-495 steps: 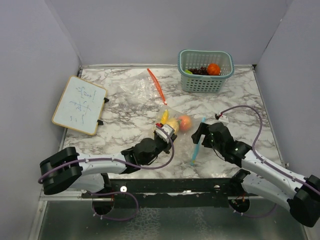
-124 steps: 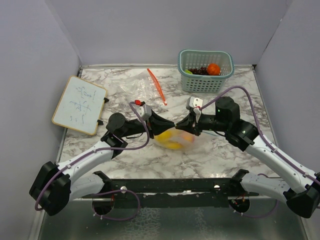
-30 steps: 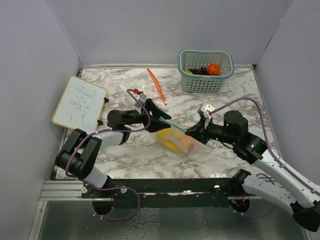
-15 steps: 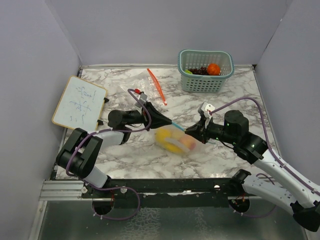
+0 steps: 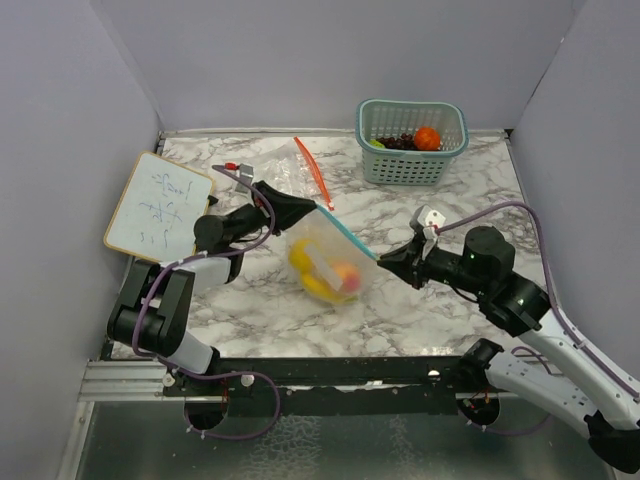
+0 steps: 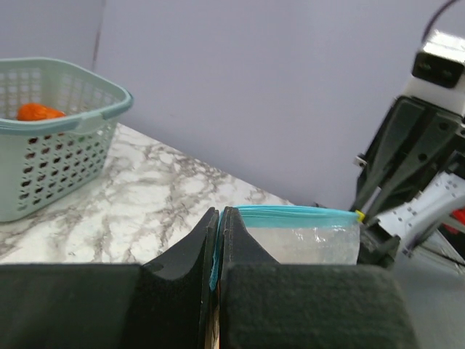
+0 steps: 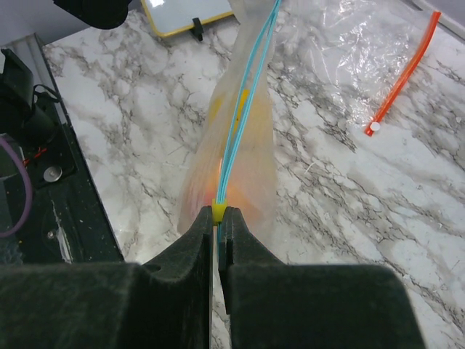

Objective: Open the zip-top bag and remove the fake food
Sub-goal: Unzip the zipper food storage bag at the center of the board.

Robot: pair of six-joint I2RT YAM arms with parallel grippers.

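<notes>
Nearest, the right gripper (image 5: 383,263) is pinching its jaws shut on the yellow slider (image 7: 218,211) at one end of the zip-top bag (image 5: 335,250), which is hanging taut above the bench (image 5: 400,320) with the fake food (image 5: 318,280) sagging inside. Farther off, the left gripper (image 5: 313,206) is clamping its jaws on the teal zip track (image 5: 348,234) at the other end. The seal is looking open, its two teal strips apart. Beyond, an empty bag (image 5: 285,172) and the basket (image 5: 405,166) are sitting.

The black right gripper (image 7: 217,216) pinches the teal-zipped clear plastic zip-top bag (image 7: 251,167) at its yellow end; blurred yellow and orange fake food (image 7: 212,171) shows inside.
</notes>
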